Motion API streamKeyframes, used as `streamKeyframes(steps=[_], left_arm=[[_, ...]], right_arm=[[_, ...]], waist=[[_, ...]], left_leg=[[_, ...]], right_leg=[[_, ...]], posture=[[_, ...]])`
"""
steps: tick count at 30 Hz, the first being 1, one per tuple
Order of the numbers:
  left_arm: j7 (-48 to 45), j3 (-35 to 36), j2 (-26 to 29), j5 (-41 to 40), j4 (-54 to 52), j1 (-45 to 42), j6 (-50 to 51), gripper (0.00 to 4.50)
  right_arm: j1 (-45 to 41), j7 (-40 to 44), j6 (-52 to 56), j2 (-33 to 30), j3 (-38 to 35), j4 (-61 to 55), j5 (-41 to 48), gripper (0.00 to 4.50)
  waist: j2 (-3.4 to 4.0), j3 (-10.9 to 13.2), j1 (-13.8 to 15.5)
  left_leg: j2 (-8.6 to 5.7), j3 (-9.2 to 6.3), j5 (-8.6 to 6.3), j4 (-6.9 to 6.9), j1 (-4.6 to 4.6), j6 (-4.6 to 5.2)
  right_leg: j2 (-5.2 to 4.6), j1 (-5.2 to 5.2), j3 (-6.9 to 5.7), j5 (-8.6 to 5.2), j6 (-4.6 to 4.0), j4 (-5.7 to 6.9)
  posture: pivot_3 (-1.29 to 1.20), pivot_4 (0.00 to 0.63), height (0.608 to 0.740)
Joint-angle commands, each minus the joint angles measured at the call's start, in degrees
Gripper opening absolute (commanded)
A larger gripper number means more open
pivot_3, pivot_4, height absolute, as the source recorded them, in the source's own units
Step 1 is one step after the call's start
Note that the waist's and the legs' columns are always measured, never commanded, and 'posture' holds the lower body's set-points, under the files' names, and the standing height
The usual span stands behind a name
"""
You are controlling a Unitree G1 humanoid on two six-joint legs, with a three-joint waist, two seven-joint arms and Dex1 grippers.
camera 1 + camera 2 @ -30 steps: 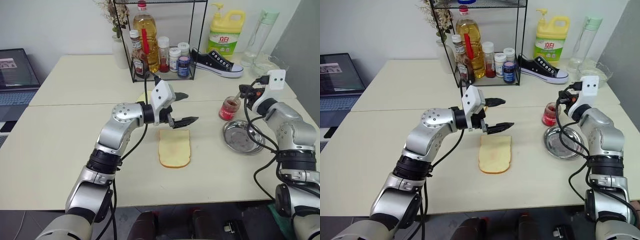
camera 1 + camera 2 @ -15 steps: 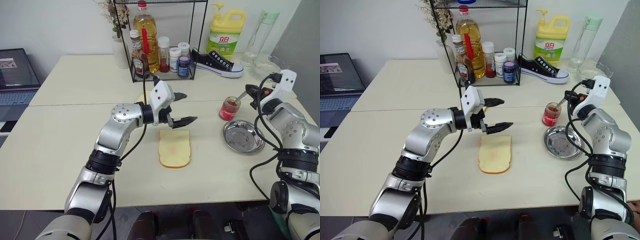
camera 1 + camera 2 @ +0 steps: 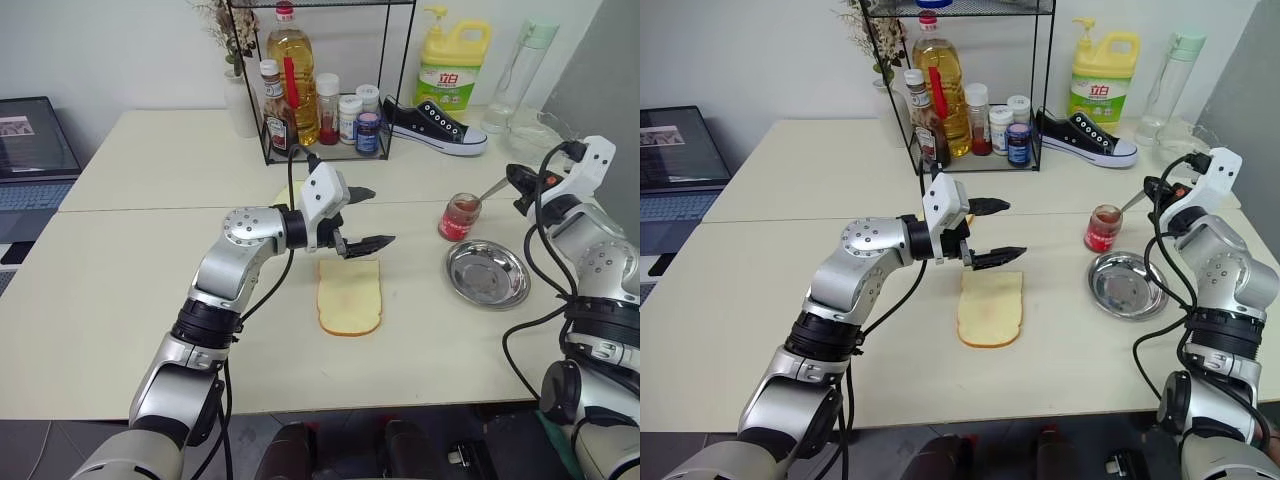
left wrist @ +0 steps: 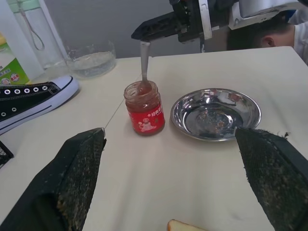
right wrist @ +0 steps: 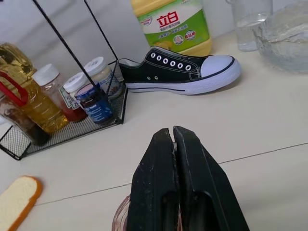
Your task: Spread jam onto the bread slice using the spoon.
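In the head view, centre frame, we see our left gripper [image 3: 362,215] gaping wide and empty above the bread slice [image 3: 349,296]. At right, our right gripper [image 3: 519,178] pinches the spoon [image 3: 492,190], dipped in the jam [image 3: 460,217]. The right wrist view shows a detergent bottle [image 5: 174,25] labelled "立白".

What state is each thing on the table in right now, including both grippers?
jam jar: open, upright, spoon standing in it.
spoon: bowl down in the jar, handle pinched by the right gripper.
right gripper: shut on the spoon.
left gripper: open, empty, above the bread slice.
bread slice: flat, no jam.
steel dish: upright, red smears inside.
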Motion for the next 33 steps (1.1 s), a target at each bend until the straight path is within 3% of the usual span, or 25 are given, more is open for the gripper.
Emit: streamKeyframes(steps=[1,13,18,24,33], left_arm=[[-0.4,0.5,0.3,0.2,-0.8,-1.3,-1.4,4.5],[-0.4,1.0,0.4,0.2,-0.2,-1.7,-1.7,4.5],[-1.5,2.3,1.2,-1.4,-0.6,-1.3,-1.1,4.5],[-4.7,5.3,7.5,-4.2,-4.3,3.3,1.2,4.5],[-2.8,10.2,12.7,-9.0,-15.2,11.9,8.5,4.5]], right_arm=[[-2.2,-1.9,0.9,0.2,-3.8,-2.0,3.5,0.05],[-4.4,-11.7,2.9,2.9,-15.1,0.5,14.0,0.05],[-4.3,-13.3,4.3,3.5,-16.0,-2.1,18.7,0.05],[-6.7,-21.6,5.3,6.9,-19.2,-6.0,29.2,0.05],[-6.6,-29.7,5.5,12.3,-16.0,-11.5,39.9,0.05]], waist=[[0.0,0.0,0.0],[0.0,0.0,0.0],[0.0,0.0,0.0],[0.08,0.0,-0.6],[0.09,0.0,-0.2]], left_leg=[[0.0,0.0,0.0,0.0,0.0,0.0],[0.0,0.02,0.0,0.0,0.0,0.0],[0.0,0.04,0.0,-0.02,0.0,0.01],[0.08,0.07,0.0,-0.1,0.0,0.01],[0.02,0.06,0.0,-0.06,-0.04,0.01]], right_leg=[[0.0,0.0,0.0,0.0,0.0,0.0],[0.0,0.0,0.02,0.0,0.0,0.0],[0.0,0.0,0.03,0.0,0.0,0.01],[0.02,-0.11,0.08,0.0,-0.01,0.05],[-0.05,-0.11,0.07,0.0,0.0,0.04]], posture=[[0.0,0.15,0.74],[0.0,0.15,0.74],[0.0,0.15,0.74],[0.0,0.15,0.74],[0.0,0.15,0.74]])
